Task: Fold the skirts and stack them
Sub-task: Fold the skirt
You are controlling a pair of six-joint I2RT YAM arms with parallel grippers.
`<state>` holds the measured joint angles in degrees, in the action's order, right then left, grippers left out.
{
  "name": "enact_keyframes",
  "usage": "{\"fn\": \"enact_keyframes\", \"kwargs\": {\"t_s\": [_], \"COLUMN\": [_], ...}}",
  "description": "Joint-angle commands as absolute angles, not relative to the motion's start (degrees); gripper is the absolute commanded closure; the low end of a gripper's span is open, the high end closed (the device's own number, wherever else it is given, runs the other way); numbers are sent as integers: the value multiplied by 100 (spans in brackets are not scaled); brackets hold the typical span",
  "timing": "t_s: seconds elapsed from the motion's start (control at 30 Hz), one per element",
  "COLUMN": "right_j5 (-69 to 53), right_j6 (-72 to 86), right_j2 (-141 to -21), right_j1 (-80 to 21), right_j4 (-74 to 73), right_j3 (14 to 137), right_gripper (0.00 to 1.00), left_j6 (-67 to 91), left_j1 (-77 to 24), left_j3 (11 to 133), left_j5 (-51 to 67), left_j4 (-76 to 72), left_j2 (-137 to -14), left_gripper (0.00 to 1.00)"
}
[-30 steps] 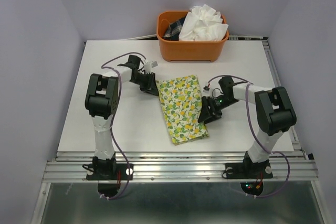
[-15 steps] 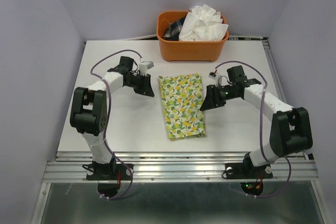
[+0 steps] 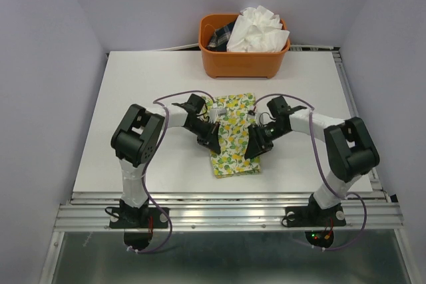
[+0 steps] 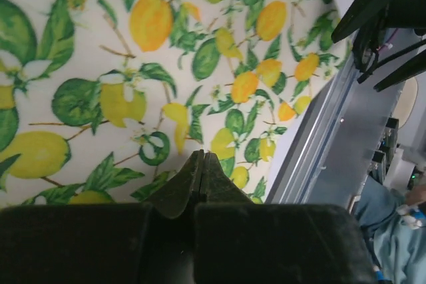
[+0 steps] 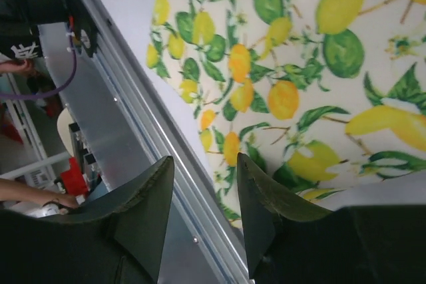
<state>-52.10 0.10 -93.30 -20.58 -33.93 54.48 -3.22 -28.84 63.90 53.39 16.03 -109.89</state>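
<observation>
Folded white cloth skirt with lemon-and-leaf print (image 3: 231, 131) lies on the white tabletop (image 3: 140, 78), long axis running away from the arm bases, flanked by both arms: left gripper (image 4: 203, 164) jaws closed at its left edge, right gripper (image 5: 205, 161) jaws part-open over its right edge.

L tool (image 3: 212, 140), R tool (image 3: 252, 149) at skirt (image 3: 231, 126).

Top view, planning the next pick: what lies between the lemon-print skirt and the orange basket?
Only a bare strip of white table separates the lemon-print skirt from the orange basket. The top view shows this.
</observation>
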Motion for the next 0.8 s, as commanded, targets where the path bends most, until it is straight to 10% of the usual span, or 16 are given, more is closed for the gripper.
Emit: {"fn": "enact_keyframes", "kwargs": {"t_s": [0.0,0.43,0.57,0.77], "right_j5": [-5098,-5000,-5466,-5098], "right_j6": [-176,-18,588,633], "right_j2": [-10096,-10601,-9994,-9712], "right_j1": [-2039,-2039,-2039,-2039], "right_j4": [-3805,-3947,-3649,-3200], "right_j3": [5554,6257,6705,6961], "right_gripper": [52,51,45,43], "left_j6": [-263,-957,-1405,-3413], "left_j1": [-2839,-2813,-2874,-3846], "left_j3": [6723,7497,6955,5182], "left_j5": [5020,4975,3908,1498], "left_j4": [1713,2215,1759,977], "left_j2": [-11292,-11217,-9638,-7745], "left_gripper": [100,99,63,43]}}
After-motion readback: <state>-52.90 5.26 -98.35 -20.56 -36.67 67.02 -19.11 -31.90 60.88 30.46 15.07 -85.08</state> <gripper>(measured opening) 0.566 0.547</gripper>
